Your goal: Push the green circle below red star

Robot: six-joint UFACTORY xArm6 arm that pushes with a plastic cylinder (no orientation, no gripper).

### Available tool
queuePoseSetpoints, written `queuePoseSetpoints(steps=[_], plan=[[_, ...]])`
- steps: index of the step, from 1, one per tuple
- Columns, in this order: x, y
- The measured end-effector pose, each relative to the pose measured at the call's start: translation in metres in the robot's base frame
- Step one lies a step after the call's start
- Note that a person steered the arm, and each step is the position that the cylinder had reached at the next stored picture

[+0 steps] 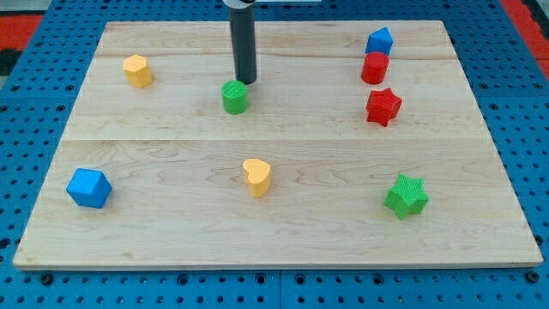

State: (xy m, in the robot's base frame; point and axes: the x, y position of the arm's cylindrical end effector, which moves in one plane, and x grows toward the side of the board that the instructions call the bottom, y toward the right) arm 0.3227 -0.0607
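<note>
The arm is reaching down from the view's top, and the rod's tip (246, 81) is sitting just above the green circle (234, 97), on its upper right edge, touching it or very nearly so; from here I cannot say which. There are no fingers on this rig, only the plain rod, so nothing is being held or clamped. The green circle is lying in the upper middle of the counter (154, 146), well apart from the red star (383, 107), which is resting over on the view's right, just under a red cylinder (375, 68) and a blue block (379, 40). Judging by that, the task is looking barely begun: the circle is standing roughly level with the star, not beneath it, and far to the star's left. The step in hand seems to be lining up behind the circle. The next move is calling for a long push toward the view's right and somewhat down, so the tip probably needs to come round to the circle's upper left first. The stretch between star and green star (406, 196) is looking like the place to aim, and the yellow heart (256, 177) is lying low enough to be missed.
</note>
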Motion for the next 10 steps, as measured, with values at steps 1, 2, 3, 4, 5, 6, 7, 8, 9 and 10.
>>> queuePoseSetpoints(steps=[1,2,3,4,5,6,7,8,9,10], plan=[[0.022,-0.018],[0.053,0.007],[0.082,0.043],[0.087,0.040],[0.094,0.012],[0.115,0.019],[0.124,0.066],[0.135,0.097],[0.141,0.074],[0.160,0.074]])
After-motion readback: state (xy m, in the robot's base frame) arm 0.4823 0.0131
